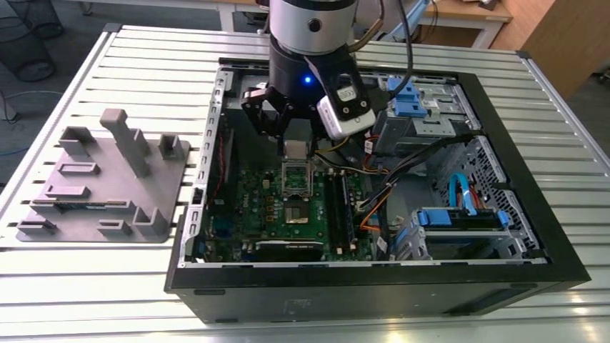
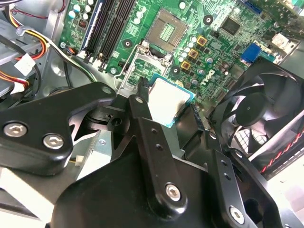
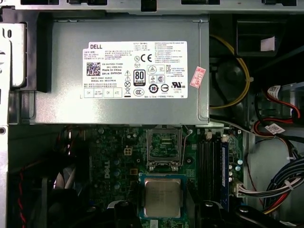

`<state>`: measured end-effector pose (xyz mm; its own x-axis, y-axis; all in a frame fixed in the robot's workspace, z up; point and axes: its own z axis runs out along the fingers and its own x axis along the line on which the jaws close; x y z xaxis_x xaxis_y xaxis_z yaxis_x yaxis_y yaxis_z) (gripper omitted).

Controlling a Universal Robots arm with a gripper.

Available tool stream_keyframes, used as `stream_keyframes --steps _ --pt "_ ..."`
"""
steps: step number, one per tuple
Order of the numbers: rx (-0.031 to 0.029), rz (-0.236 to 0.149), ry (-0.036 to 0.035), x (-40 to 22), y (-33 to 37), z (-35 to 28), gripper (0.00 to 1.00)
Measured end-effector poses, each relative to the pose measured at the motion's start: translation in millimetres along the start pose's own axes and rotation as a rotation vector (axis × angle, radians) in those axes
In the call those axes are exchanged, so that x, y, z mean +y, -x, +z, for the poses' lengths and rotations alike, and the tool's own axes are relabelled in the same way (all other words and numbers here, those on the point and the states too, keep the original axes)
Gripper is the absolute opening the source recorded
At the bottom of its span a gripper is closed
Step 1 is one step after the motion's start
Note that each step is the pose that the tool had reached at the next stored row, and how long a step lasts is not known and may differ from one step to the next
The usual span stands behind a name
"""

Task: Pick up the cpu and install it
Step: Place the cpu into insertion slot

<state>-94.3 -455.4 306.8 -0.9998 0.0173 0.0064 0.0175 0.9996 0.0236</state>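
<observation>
The black jaws are closed on the cpu point(image 2: 170, 100), a flat square chip with a dull silver-grey metal top and a green rim, pressing on two opposite edges. The chip is held level and clear of the board, inside the open black computer case point(image 1: 381, 304). The case lies on its side on the silver slatted worktop point(image 1: 96, 293).

Below the chip lies the green motherboard point(image 1: 271, 214). Its square socket point(image 3: 165, 145) is uncovered, and the silver metal frame point(image 2: 142, 66) is swung up beside it.

In the first wrist view the chip's metal top point(image 3: 163, 197) bears faint engraved lines too small to make out. The grey metal power supply box point(image 3: 128, 104) carries a large white printed label point(image 3: 137, 69) crowded with text, a square code and certification marks. A small red-and-white sticker point(image 3: 197, 77) sits just beside the label.

A black round fan point(image 2: 256, 107) sits near the jaws. At the exterior view's left, a grey fixture plate with upright blocks point(image 1: 105, 186) rests on the worktop, apart from the case.
</observation>
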Motion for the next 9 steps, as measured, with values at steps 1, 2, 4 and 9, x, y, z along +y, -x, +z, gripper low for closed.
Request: stream_keyframes --steps 1,2,4,9 --pt "0.0000 0.000 -0.0001 -0.7 0.0 0.6 0.47" --pt "0.0000 0.000 0.0000 -1.4 0.0 1.4 0.47" --pt "0.0000 0.000 -0.0002 -3.3 0.0 3.0 0.47" --pt "0.0000 0.001 -0.0001 -9.2 0.2 9.2 0.47"
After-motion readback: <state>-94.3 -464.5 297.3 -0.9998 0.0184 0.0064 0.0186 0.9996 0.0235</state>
